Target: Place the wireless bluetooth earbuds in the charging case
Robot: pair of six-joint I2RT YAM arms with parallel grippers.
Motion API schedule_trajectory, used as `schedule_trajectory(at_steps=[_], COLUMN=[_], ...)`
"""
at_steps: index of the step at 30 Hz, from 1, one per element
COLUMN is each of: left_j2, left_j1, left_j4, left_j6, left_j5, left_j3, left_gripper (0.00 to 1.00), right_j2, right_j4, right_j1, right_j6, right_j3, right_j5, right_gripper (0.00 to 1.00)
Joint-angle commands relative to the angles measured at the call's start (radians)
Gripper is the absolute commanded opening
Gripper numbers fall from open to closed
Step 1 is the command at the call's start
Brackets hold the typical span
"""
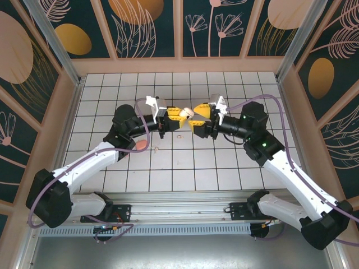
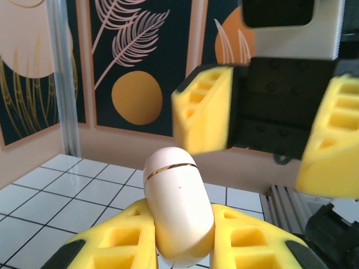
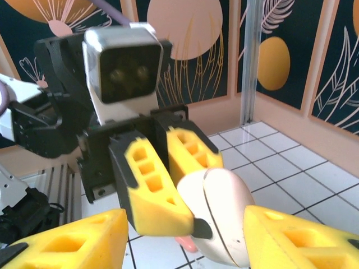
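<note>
My left gripper (image 1: 178, 115) (image 2: 182, 224) is shut on a cream-white oval capsule (image 2: 178, 207) (image 3: 221, 216) (image 1: 190, 114) that has a thin gold seam, and holds it above the middle of the table. Facing it, my right gripper (image 1: 201, 116) (image 3: 186, 224) is open, its fingers spread wide on either side of the capsule's free end. A salmon-pink object lies on the tiles, partly hidden by the left arm. A tiny pale earbud (image 1: 156, 149) lies just right of it. Another small pink piece (image 1: 179, 136) (image 3: 187, 243) lies on the tile under the grippers.
The white tiled table (image 1: 179, 174) is walled by patterned panels at the back and sides. Two aluminium posts (image 1: 53, 42) (image 1: 303, 39) stand at the back corners. A metal rail (image 1: 179, 197) runs along the near edge between the arm bases.
</note>
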Motion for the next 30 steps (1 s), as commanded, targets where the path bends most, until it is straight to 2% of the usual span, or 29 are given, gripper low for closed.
schedule_trajectory(at_steps=[1, 8, 12, 18, 21, 30], left_j2=[-0.016, -0.002, 0.025, 0.072, 0.076, 0.075], left_j1=[-0.002, -0.003, -0.002, -0.003, -0.003, -0.003], left_j4=[-0.070, -0.028, 0.046, 0.097, 0.088, 0.067], left_j6=[0.072, 0.092, 0.078, 0.082, 0.118, 0.141], left_j5=[0.083, 0.099, 0.126, 0.191, 0.228, 0.241], left_j3=[0.019, -0.002, 0.003, 0.047, 0.061, 0.083], left_gripper=[0.06, 0.06, 0.07, 0.07, 0.07, 0.07], right_j2=[-0.010, -0.019, -0.002, 0.057, 0.089, 0.155], right_j4=[-0.041, -0.008, -0.196, -0.378, -0.390, -0.407], right_j1=[-0.024, -0.163, -0.182, -0.238, -0.247, -0.248], right_j6=[-0.079, -0.151, -0.371, -0.527, -0.549, -0.561], right_j3=[0.016, -0.015, 0.043, 0.143, 0.161, 0.196], right_j5=[-0.088, -0.283, -0.335, -0.407, -0.423, -0.502], right_gripper=[0.58, 0.58, 0.58, 0.58, 0.59, 0.59])
